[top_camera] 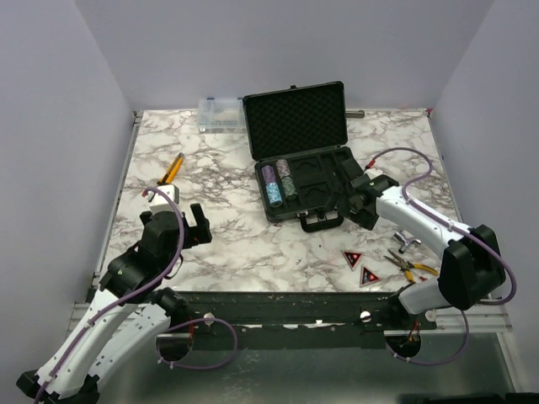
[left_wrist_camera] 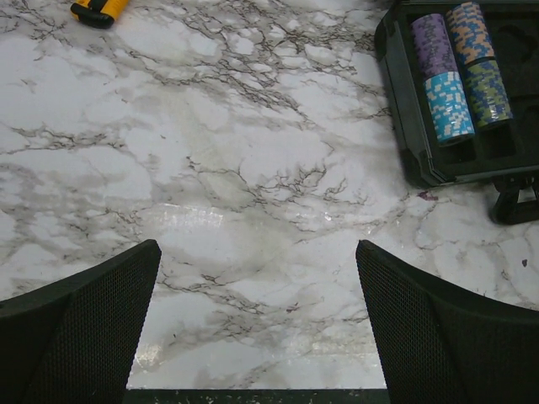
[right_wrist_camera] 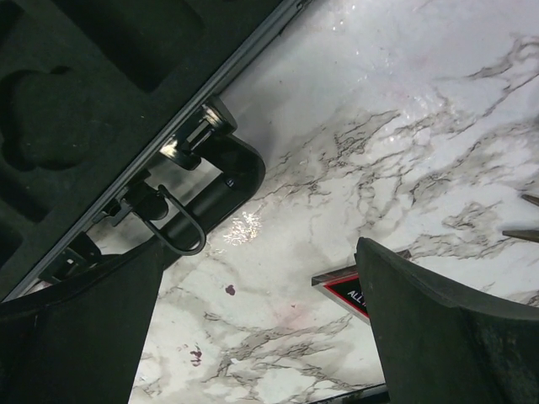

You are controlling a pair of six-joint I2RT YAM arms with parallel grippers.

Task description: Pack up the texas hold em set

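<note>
Right hand (right_wrist_camera: 257,252) spread wide and empty, close beside open black case (top_camera: 295,118) and its handle (right_wrist_camera: 221,189), red triangles (top_camera: 352,258) just in front of it, far from left hand (left_wrist_camera: 257,252), also spread and empty.

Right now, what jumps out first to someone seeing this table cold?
The open black case at the far middle of the table, with colourful chip stacks lying in its left slots. Two red-black triangles lie loose on the marble near the front right. The right gripper by the case handle and the left gripper over bare marble both stand open and empty.
</note>
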